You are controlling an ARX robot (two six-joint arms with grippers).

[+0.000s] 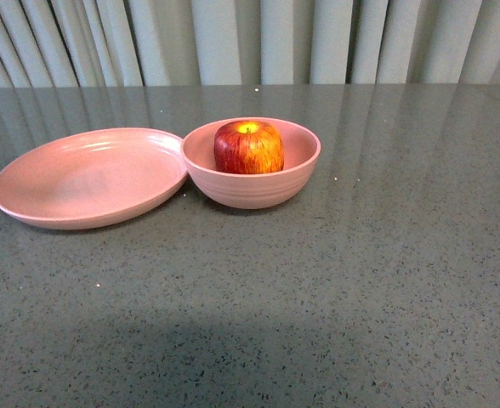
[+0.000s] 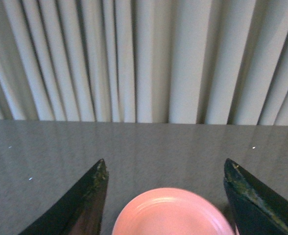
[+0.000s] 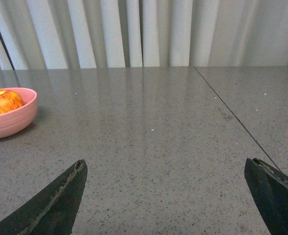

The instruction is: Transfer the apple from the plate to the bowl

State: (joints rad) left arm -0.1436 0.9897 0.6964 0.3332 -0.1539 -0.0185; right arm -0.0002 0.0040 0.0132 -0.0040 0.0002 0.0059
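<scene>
Fist-sized red apple (image 1: pixel 248 148) with yellow-orange streaks sits upright in deep ridged pink bowl (image 1: pixel 252 189), stem dimple up. Left gripper (image 2: pixel 166 169) and right gripper (image 3: pixel 166 169): jaws spread, empty.

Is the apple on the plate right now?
No, the apple sits inside the bowl, and the plate beside it holds nothing.

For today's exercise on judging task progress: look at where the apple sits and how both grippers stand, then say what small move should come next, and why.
Probably none beyond holding both arms back. The apple already rests inside the bowl, the plate lies bare, and the left gripper and right gripper are open, holding nothing.
</scene>
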